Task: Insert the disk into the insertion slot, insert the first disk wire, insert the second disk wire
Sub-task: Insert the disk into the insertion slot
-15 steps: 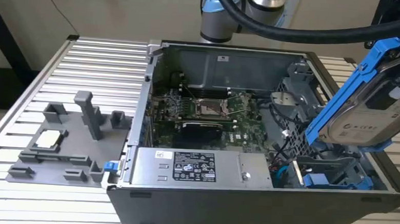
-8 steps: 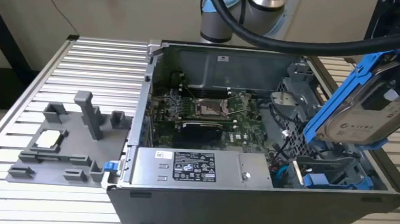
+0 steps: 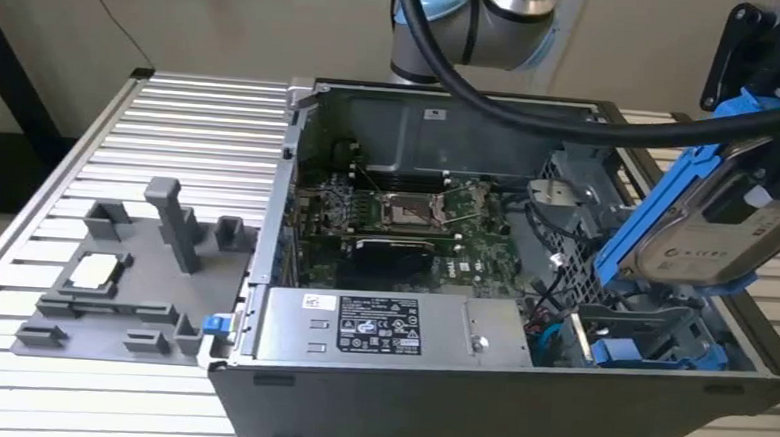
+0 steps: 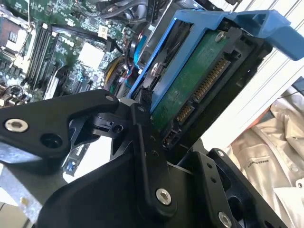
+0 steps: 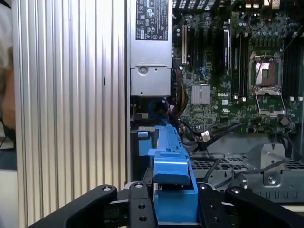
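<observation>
**Disk clamped in the hand, tilted above the open case; by my reading no step is finished.**

From the exterior view's left: a grey moulded tray [image 3: 119,284] of blocks lies on the ribbed aluminium bench [image 3: 195,118]. Next is the open steel case [image 3: 353,407], with a green circuit board [image 3: 404,219] and a smooth grey power box [image 3: 384,328] along its near edge. In the case's near corner at the exterior view's right, the slot [image 3: 640,337], a sheet-metal bay with blue plastic rails, looks unfilled. Above it hangs the disk [image 3: 694,234], flat silver metal in a glossy blue frame, apart from the slot. The black hand [image 5: 172,199] is closed on the frame's sides. The disk's toothed connector [image 4: 206,88] is bare, so neither wire is in.
</observation>
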### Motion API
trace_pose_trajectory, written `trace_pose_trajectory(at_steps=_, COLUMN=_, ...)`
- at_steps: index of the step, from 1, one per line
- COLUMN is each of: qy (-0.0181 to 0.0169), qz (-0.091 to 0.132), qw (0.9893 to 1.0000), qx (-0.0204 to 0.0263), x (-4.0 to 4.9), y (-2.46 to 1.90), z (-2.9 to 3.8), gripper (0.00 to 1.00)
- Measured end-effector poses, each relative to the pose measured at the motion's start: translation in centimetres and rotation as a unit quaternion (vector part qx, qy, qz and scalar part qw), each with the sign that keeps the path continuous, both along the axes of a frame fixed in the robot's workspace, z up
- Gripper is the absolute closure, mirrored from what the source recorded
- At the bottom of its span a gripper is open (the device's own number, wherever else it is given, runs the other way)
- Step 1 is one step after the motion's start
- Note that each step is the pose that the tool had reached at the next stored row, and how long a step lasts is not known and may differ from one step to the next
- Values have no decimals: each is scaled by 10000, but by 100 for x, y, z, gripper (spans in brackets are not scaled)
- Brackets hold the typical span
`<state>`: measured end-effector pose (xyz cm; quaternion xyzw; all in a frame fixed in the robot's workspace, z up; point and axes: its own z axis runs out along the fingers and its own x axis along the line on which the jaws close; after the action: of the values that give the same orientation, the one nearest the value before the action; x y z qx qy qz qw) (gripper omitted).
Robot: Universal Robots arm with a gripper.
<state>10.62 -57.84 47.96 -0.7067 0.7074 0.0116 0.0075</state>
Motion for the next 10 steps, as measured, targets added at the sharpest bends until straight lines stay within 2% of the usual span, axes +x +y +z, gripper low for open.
trace_pose_trajectory(at_steps=4, qy=-40, qz=24, qw=10000, qx=0, x=1, y=0, z=-54, gripper=67)
trace_pose_trajectory(at_steps=8, qy=-43, qz=36, qw=10000, qx=-1, x=0, y=0, z=-105, gripper=67)
trace_pose_trajectory(at_steps=10, qy=-43, qz=39, qw=10000, qx=-30, x=0, y=1, z=-117, gripper=67)
